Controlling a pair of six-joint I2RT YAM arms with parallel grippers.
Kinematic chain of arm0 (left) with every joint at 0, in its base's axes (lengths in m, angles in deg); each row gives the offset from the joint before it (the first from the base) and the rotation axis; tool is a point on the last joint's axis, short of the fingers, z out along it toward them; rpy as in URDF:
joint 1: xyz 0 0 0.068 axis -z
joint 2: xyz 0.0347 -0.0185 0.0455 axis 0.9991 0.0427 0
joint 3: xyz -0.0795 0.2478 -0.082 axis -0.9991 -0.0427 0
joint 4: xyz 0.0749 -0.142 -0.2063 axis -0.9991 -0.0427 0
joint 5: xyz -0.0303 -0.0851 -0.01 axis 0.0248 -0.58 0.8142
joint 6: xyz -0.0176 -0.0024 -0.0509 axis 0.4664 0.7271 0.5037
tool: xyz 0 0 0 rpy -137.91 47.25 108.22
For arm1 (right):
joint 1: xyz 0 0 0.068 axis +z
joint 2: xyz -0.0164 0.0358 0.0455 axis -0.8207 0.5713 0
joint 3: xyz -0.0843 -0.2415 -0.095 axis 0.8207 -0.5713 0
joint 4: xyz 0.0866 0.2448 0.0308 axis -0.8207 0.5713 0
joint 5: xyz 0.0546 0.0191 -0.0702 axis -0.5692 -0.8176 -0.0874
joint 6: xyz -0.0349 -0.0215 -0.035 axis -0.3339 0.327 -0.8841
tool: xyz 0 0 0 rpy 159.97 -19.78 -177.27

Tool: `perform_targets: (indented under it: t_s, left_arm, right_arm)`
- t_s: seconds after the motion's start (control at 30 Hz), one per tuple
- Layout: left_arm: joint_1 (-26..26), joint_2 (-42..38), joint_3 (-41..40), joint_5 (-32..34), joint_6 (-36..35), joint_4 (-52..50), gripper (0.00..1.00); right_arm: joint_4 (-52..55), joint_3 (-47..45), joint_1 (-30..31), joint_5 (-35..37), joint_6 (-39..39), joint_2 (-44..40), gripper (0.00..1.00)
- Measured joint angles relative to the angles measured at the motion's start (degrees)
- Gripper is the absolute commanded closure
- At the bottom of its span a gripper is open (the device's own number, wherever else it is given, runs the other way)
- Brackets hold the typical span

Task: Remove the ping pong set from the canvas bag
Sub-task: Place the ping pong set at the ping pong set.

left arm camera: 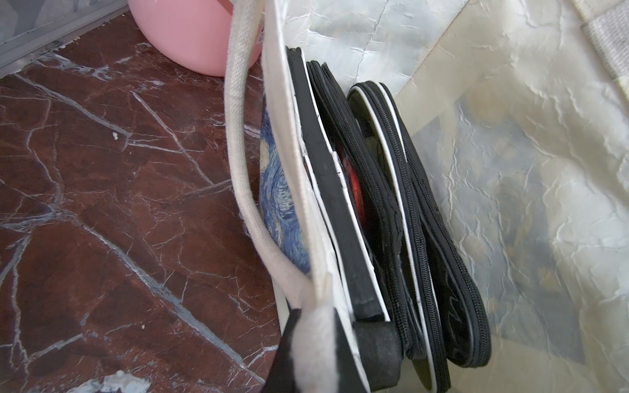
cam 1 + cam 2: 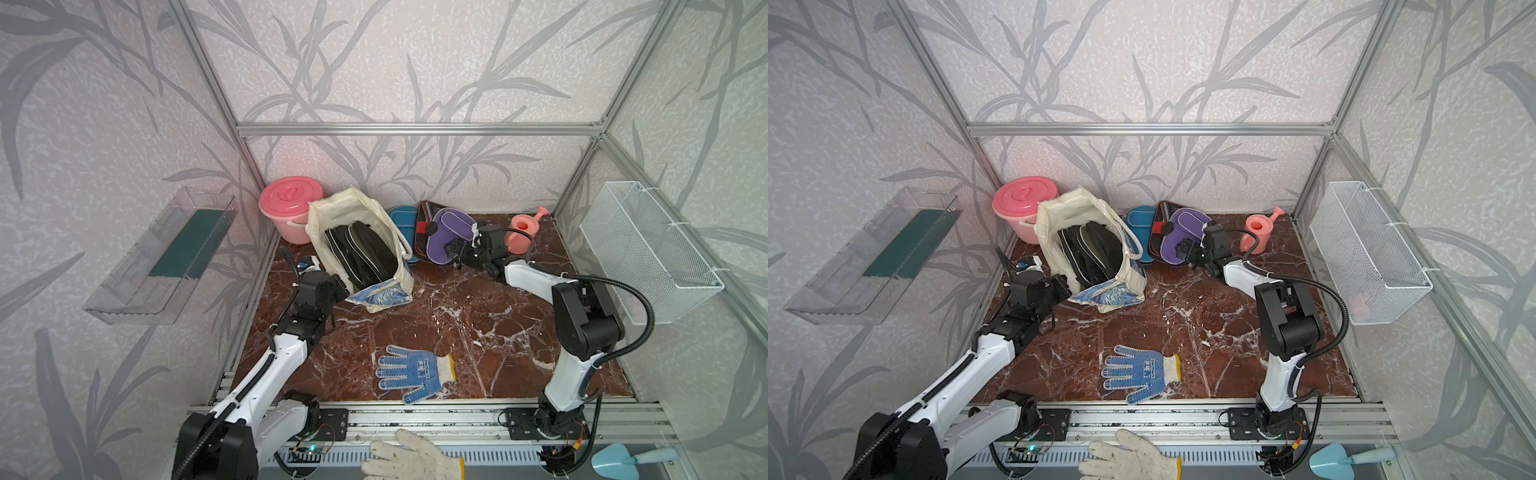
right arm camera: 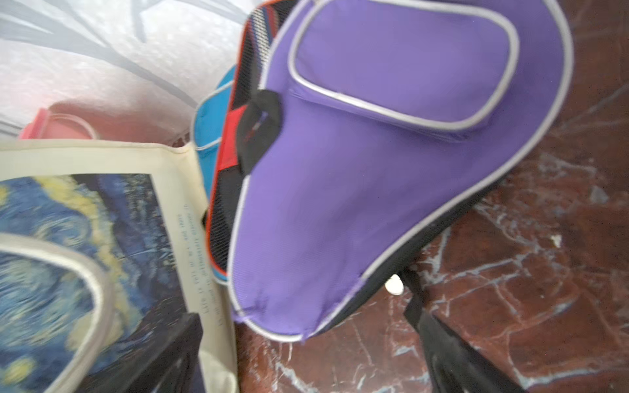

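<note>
The cream canvas bag (image 2: 353, 208) (image 2: 1067, 212) stands open at the back left, its starry print (image 3: 61, 238) on the side. Inside it stand black zip cases (image 2: 361, 253) (image 1: 408, 221) and a flat pack showing red (image 1: 357, 197). My left gripper (image 2: 336, 286) (image 1: 315, 350) is shut on the bag's rim by the handle (image 1: 238, 153). To the bag's right, the purple case (image 2: 446, 232) (image 3: 391, 153) lies on a black-red case (image 2: 424, 224) and a blue case (image 2: 403, 220). My right gripper (image 2: 455, 249) (image 3: 306, 360) is open just beyond the purple case's narrow end, holding nothing.
A pink lidded bucket (image 2: 291, 208) stands behind the bag. A pink watering can (image 2: 523, 232) is at the back right. A blue-dotted glove (image 2: 411, 372) lies at the front of the marble floor (image 2: 457, 316). A mesh basket (image 2: 648, 249) and a clear tray (image 2: 166, 257) hang on the side walls.
</note>
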Motion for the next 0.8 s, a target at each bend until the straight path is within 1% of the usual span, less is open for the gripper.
perform_targets:
  t_s: [0.17,0.3,0.4,0.57,0.67,0.8]
  left_arm:
    - [0.0,0.0,0.0,0.0,0.0,0.0,1.0]
    - [0.0,0.0,0.0,0.0,0.1,0.1,1.0]
    - [0.0,0.0,0.0,0.0,0.1,0.2,1.0]
    - [0.0,0.0,0.0,-0.1,0.1,0.6,1.0]
    - [0.0,0.1,0.0,-0.1,0.1,0.8,1.0]
    - [0.0,0.2,0.0,-0.1,0.1,1.0,1.0]
  right_arm:
    - [6.4,7.0,4.8,2.0,-5.9,-5.5,0.01]
    - [12.0,16.4,9.9,3.1,-11.6,-8.0,0.0]
    - [16.0,23.8,14.3,3.8,-16.2,-8.2,0.02]
    - [23.2,35.5,20.4,2.4,-22.5,-5.9,0.02]
    - [27.0,41.6,23.1,1.2,-25.7,-2.7,0.03]
    - [32.7,49.6,25.5,-0.8,-28.8,3.3,0.05]
